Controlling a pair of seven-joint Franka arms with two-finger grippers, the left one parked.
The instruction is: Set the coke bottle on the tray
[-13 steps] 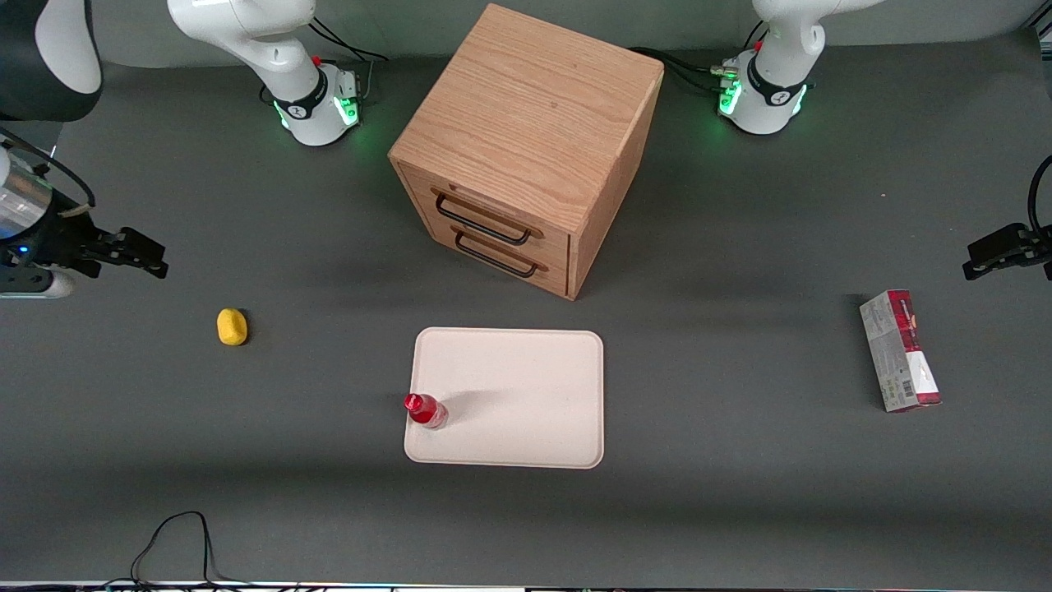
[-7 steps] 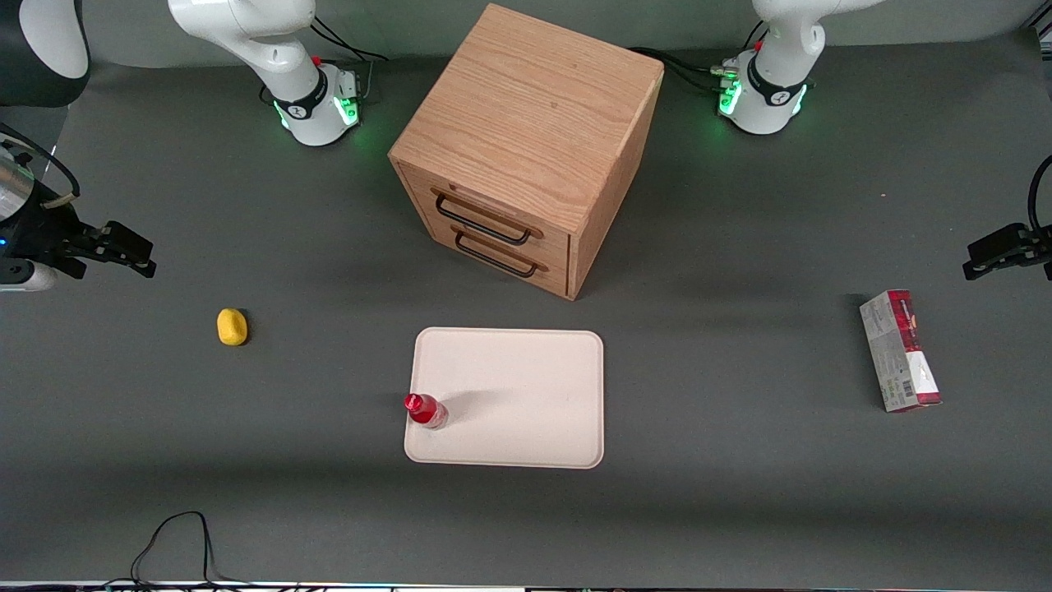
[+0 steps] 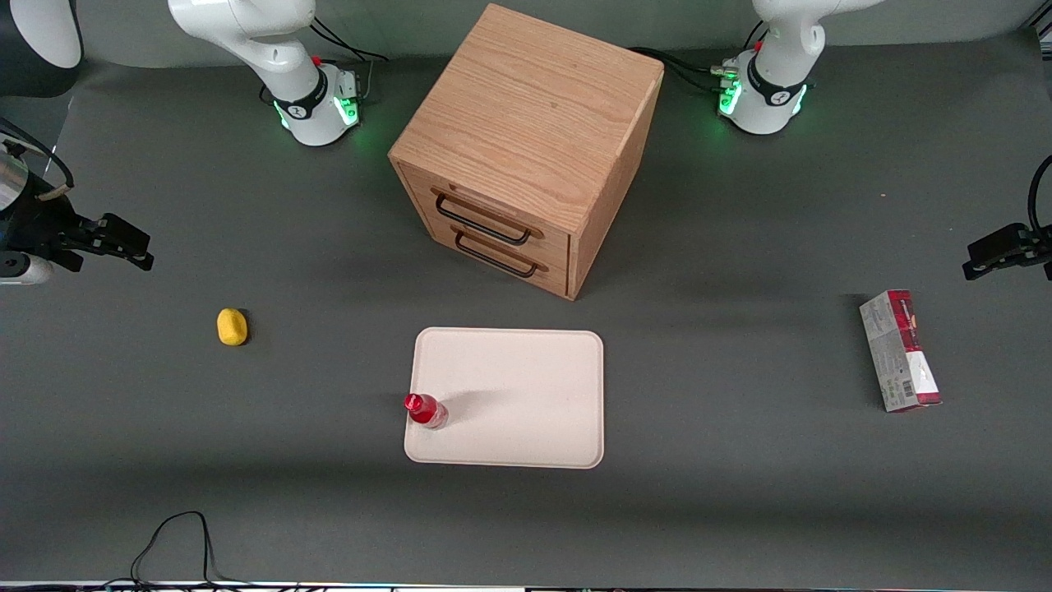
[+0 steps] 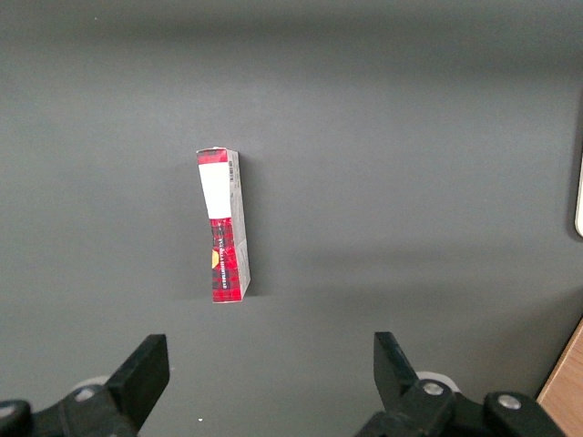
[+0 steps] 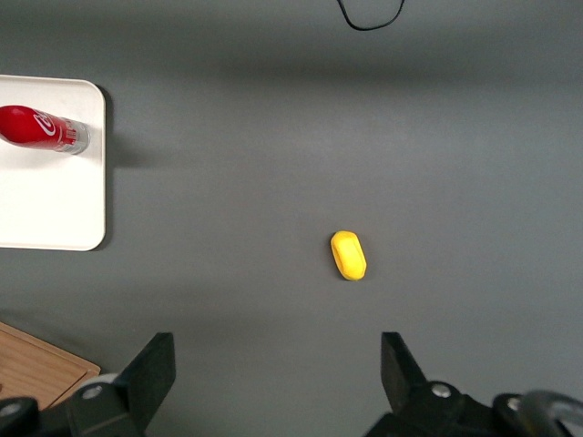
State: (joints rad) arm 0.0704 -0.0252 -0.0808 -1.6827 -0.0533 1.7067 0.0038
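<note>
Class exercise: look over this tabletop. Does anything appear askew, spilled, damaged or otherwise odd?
Nothing is spilled or damaged. The coke bottle stands upright at the very edge of the tray, near a corner. The wooden drawer cabinet sits turned at an angle. The gripper hangs open, toward the working arm's end.

A wooden drawer cabinet (image 3: pixel 526 148), a yellow lump (image 3: pixel 232 326) and a red-and-grey carton (image 3: pixel 899 350) rest on the table (image 3: pixel 740 510).

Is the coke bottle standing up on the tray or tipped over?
Upright: the coke bottle stands on the tray, near its edge. The gripper is away at the working arm's end, open.
</note>
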